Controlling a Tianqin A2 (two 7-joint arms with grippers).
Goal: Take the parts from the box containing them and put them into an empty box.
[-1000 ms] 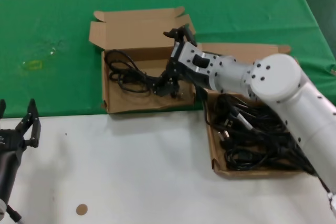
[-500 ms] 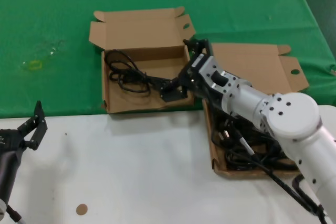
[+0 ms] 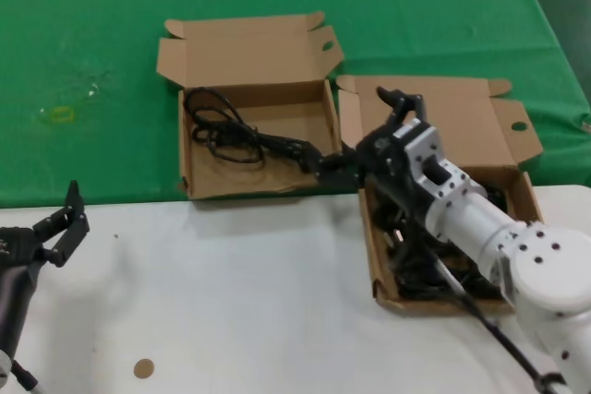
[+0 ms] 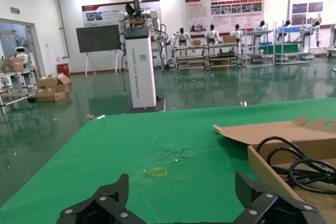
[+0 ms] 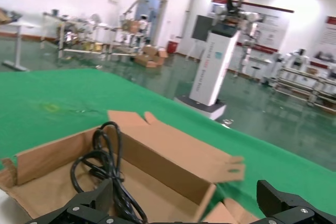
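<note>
Full box (image 3: 517, 193) of black cables (image 3: 434, 256) sits right on the worktop (image 3: 231, 292), touching the left box (image 3: 199, 182) holding one cable (image 3: 226, 131); right tool (image 3: 346, 165) spread between the boxes, left tool (image 3: 57, 228) spread, parked at near-left edge

The head view looks steeply down on the bench (image 3: 231, 302) from above its near edge. Both wrist views sit low, facing outward over the green cloth (image 4: 157, 182) toward the hall; all three share the box holding one cable (image 3: 254, 149).
</note>
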